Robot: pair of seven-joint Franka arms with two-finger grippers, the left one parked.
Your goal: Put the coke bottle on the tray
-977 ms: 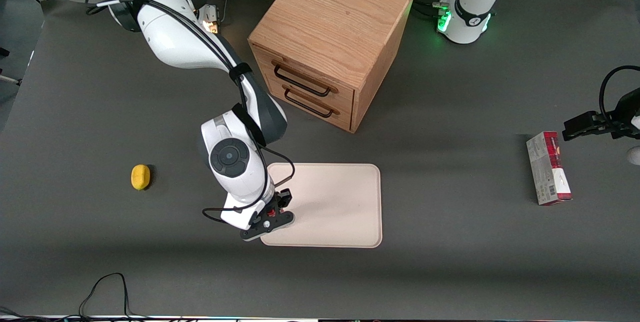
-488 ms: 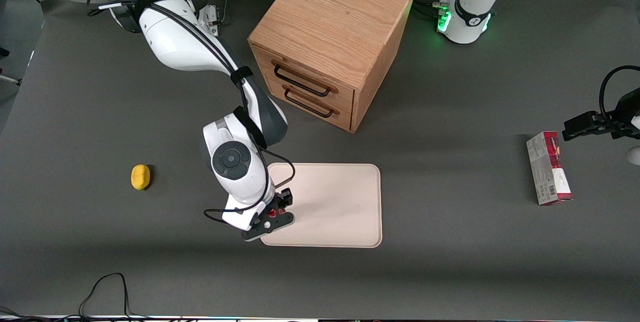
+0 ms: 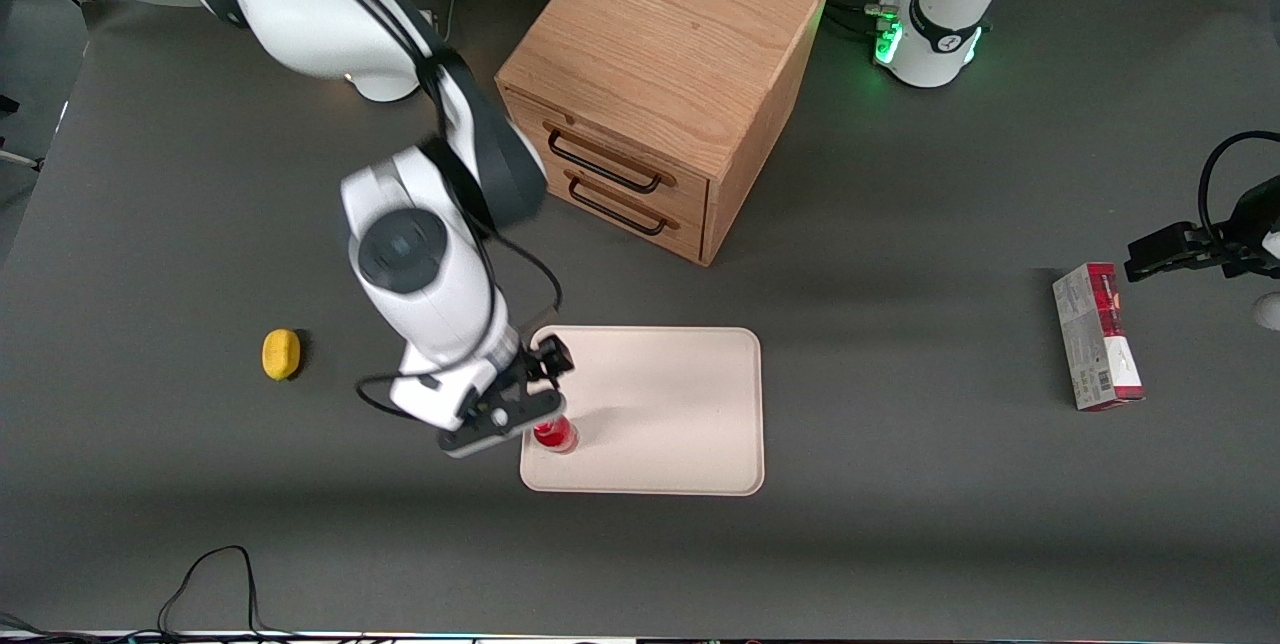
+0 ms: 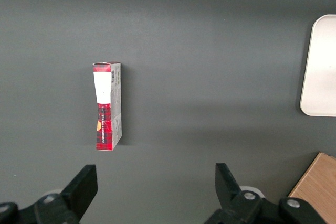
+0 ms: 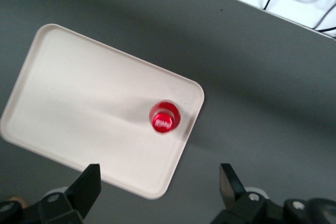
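Observation:
The coke bottle [image 3: 554, 435], small and red with a red cap, stands upright on the cream-white tray [image 3: 680, 414], in the tray's corner nearest the front camera at the working arm's end. From the right wrist view I look down on its cap [image 5: 164, 117] and on the tray [image 5: 79, 98]. My gripper [image 3: 515, 399] is raised above that corner of the tray. It is open and empty, its fingers [image 5: 88, 184] wide apart, well above the bottle and clear of it.
A wooden two-drawer cabinet [image 3: 660, 84] stands farther from the front camera than the tray. A yellow lemon-like lump [image 3: 281, 354] lies toward the working arm's end. A red-and-white carton [image 3: 1097, 336] lies toward the parked arm's end and also shows in the left wrist view [image 4: 107, 106].
My gripper has let go of the bottle and risen, drawing back toward the working arm's end. The bottle, hidden under the gripper before, now stands free on the tray.

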